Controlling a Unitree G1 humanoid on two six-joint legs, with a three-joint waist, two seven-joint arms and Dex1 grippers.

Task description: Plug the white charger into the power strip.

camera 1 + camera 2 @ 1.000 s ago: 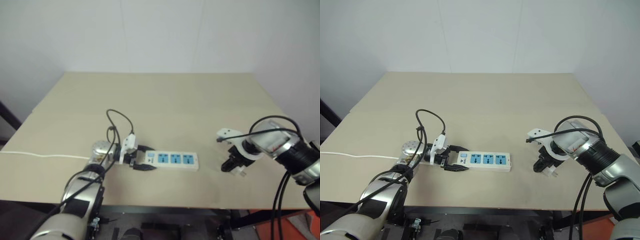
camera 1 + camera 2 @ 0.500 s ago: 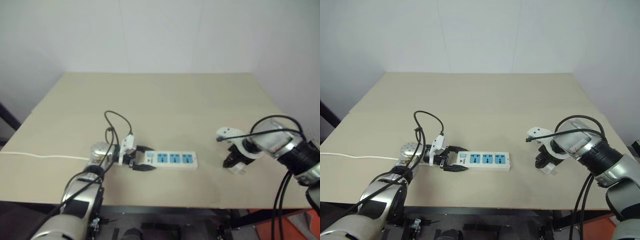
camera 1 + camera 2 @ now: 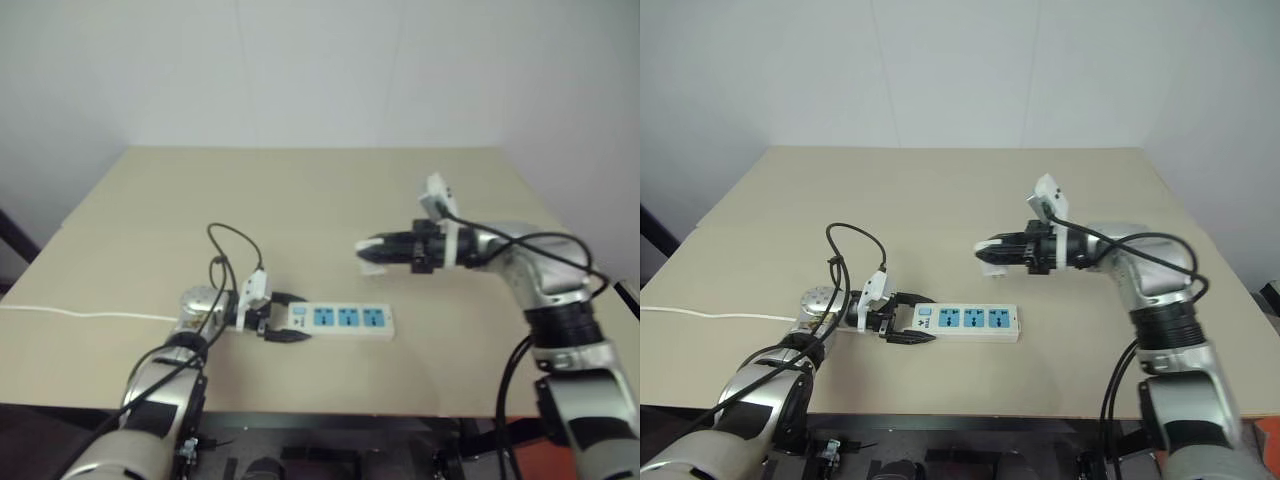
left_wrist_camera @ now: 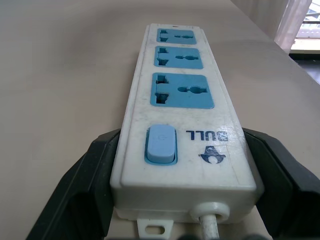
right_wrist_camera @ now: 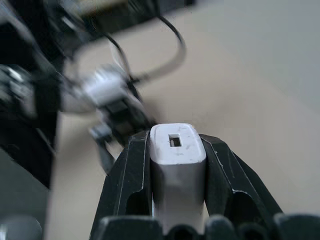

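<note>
The power strip (image 3: 970, 322) lies flat on the table near its front edge, a long white bar with three blue sockets and a blue switch (image 4: 161, 144) at its left end. My left gripper (image 3: 902, 322) is shut on that switch end, one black finger on each long side. The white charger (image 5: 176, 165) is held off the table in my right gripper (image 3: 990, 250), which is shut on it and points level toward the left. The charger (image 3: 992, 258) hangs above and behind the strip's right half, clear of the sockets.
The strip's thin white cord (image 3: 710, 313) runs off to the left across the beige table (image 3: 940, 190). A black cable loops above my left wrist (image 3: 855, 250). A white wall stands behind the table's far edge.
My right gripper has lifted the charger off the table at the right and swung up and left, turning from pointing down to level. The left gripper and strip kept still.
</note>
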